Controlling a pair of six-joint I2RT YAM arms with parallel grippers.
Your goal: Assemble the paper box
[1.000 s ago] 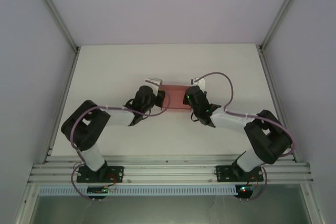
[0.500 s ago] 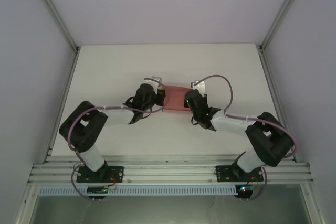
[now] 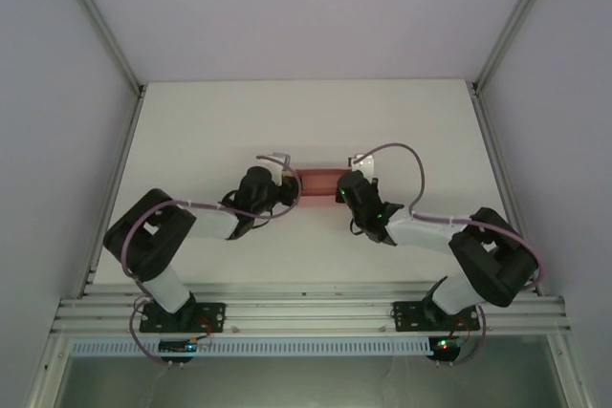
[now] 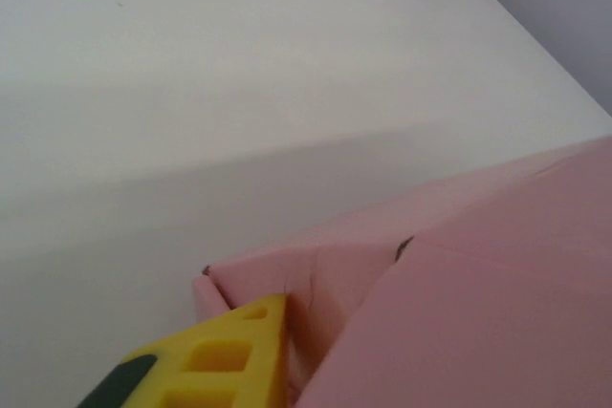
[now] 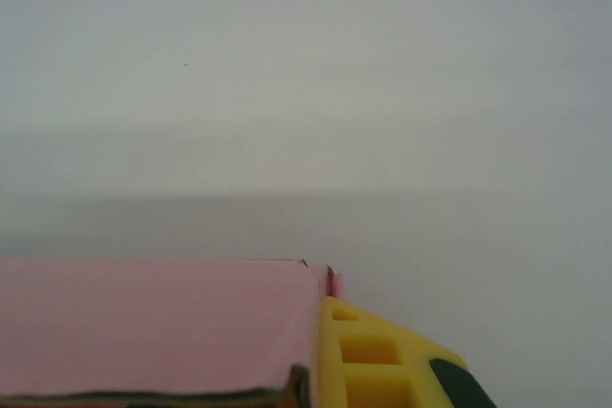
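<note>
Though left end effector's (image 3: 291,182) state is unclear, right end effector (image 3: 341,182) clamps paper box (image 3: 318,184).

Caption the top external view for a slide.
Left gripper and right gripper sit at opposite ends of the pink paper box in the middle of the white table.

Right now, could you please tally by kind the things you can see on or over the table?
paper box, pink: 1
end effectors, the left end effector and the right end effector: 2
Total: 3
</note>
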